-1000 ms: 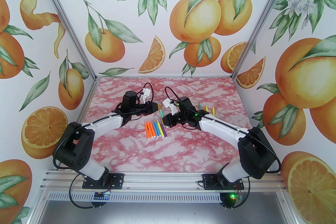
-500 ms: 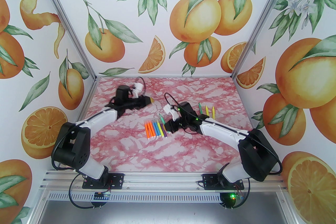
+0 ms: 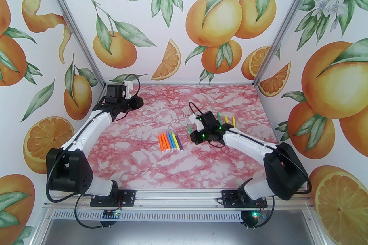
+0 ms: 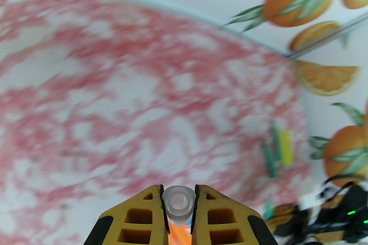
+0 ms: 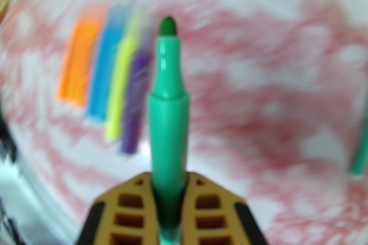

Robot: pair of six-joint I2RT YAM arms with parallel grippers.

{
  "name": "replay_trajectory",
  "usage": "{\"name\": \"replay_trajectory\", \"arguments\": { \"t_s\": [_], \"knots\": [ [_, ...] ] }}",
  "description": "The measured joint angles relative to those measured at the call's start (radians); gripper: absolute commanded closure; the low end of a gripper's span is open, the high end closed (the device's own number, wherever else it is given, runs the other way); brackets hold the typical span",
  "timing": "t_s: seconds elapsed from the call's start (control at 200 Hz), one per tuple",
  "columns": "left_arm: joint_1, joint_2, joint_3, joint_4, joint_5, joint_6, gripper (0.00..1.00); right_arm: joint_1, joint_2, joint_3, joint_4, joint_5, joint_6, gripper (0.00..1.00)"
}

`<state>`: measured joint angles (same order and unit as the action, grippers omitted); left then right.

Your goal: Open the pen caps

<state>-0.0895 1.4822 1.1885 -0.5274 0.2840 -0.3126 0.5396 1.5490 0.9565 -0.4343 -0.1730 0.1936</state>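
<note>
**Left gripper** (image 3: pixel 139 101) (image 4: pixel 178 189): pads pressed onto a small pale round piece (image 4: pixel 178 205), seen end-on. Whether this is the green marker's cap cannot be told. Over the last second the arm has swung from the table's middle, where its tip sat beside the green marker, out to the far-left corner. It now sits close to the back wall (image 3: pixel 178 8) and the left wall (image 3: pixel 43 71), with little room beyond on either side.

**Right gripper** (image 3: pixel 192 133) (image 5: pixel 169 176): pinching the green marker (image 3: pixel 189 128) (image 5: pixel 168 111) by its rear barrel, with the bare felt tip (image 5: pixel 168 26) pointing away from the wrist. It has drawn back to the right. The marker, earlier over the purple end of the row, now stands apart from it.

**Row of markers** (image 3: pixel 171 142) (image 5: pixel 106 74): orange, blue, yellow and purple, side by side and touching, mid-table, unmoved. Pen caps (image 3: pixel 169 134) are on, at the far ends; the white plugs are at the near ends.

**Three loose markers** (image 3: pixel 226 120): one green and two yellow, lying behind the right forearm towards the right side, partly hidden, unmoved.

**Table** (image 3: pixel 172 175): pink marble pattern. A broad bare stretch separates the two grippers. The near half, between the row and the arm bases, is open as well.
</note>
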Motion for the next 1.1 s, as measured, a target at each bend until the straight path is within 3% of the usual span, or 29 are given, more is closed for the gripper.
{"name": "replay_trajectory", "arguments": {
  "t_s": [0.15,0.32,0.715,0.941,1.101],
  "knots": [
    [0.002,0.029,-0.004,-0.154,-0.169,0.087,1.00,-0.017,0.117,0.113,-0.055,0.140,-0.008,1.00],
    [0.002,0.100,-0.040,-0.229,-0.280,0.132,1.00,-0.029,0.221,0.178,-0.110,0.248,-0.019,1.00],
    [0.001,0.317,-0.053,-0.292,-0.419,0.161,1.00,-0.103,0.269,0.196,-0.154,0.317,-0.037,0.94],
    [-0.002,0.336,-0.056,-0.292,-0.442,0.163,1.00,-0.104,0.273,0.196,-0.159,0.316,-0.047,0.90],
    [-0.003,0.344,-0.055,-0.287,-0.448,0.164,0.94,-0.113,0.274,0.196,-0.158,0.315,-0.053,0.86]
  ]
}}
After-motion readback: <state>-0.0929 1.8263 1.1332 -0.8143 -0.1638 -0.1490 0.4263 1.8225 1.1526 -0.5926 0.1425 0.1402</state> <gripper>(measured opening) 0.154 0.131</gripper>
